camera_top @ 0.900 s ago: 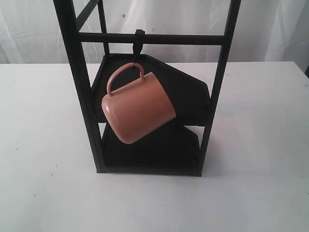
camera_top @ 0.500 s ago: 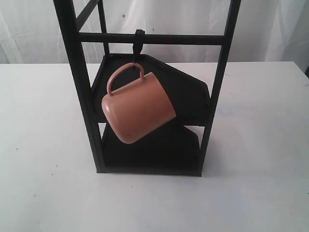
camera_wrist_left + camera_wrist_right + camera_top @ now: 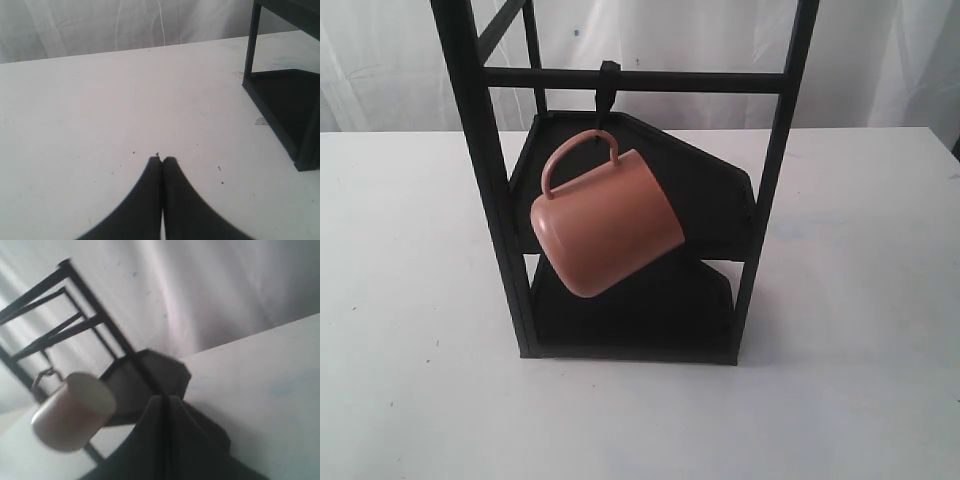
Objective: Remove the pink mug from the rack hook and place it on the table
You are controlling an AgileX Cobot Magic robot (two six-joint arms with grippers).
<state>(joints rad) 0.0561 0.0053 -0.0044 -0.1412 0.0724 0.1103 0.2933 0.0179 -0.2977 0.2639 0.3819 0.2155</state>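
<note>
Ext view: salmon-pink ceramic mug (image 3: pixel 605 225) hangs by its thin loop handle on the short black metal hook (image 3: pixel 607 95), which is fixed to a crossbar of the tall black metal rack (image 3: pixel 485 190). Mug is tilted, its body in front of the upper tray shelf. Rack stands mid-scene on the flat white table (image 3: pixel 410 330). Neither of my grippers shows here.

L wrist view: my left gripper (image 3: pixel 161 161) has its tips pressed together w/ nothing btwn them, over bare table w/ a few dark specks. Rack's bottom corner and lower shelf are well apart from it.

R wrist view: blurry. My right gripper (image 3: pixel 162 399) is also closed tight and empty. Mug hangs on the rack beyond it, not touching.
</note>
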